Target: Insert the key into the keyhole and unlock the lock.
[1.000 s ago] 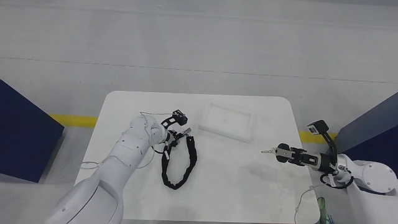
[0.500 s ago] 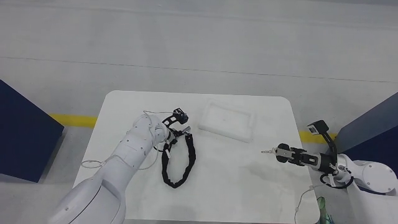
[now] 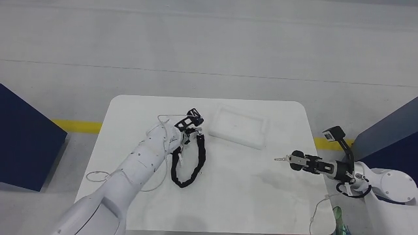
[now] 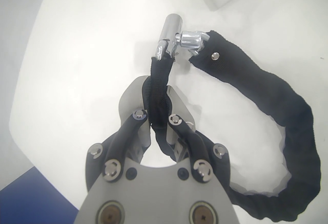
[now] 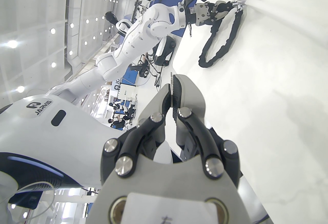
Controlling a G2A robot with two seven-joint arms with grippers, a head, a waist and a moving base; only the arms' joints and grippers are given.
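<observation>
Lock [image 3: 198, 162] had shifted toward tray [image 3: 239, 126]. Left jaws clamped its sleeve just behind cylinder [image 4: 171, 28]; right jaws pinched key [image 3: 281, 159] — tip pointed at lock, well apart across surface [image 3: 261, 196].

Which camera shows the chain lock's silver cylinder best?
The left wrist view: the silver cylinder sits large beyond the left hand, which grips the black sleeve. In the top and right wrist views it is a distant glint.
</observation>
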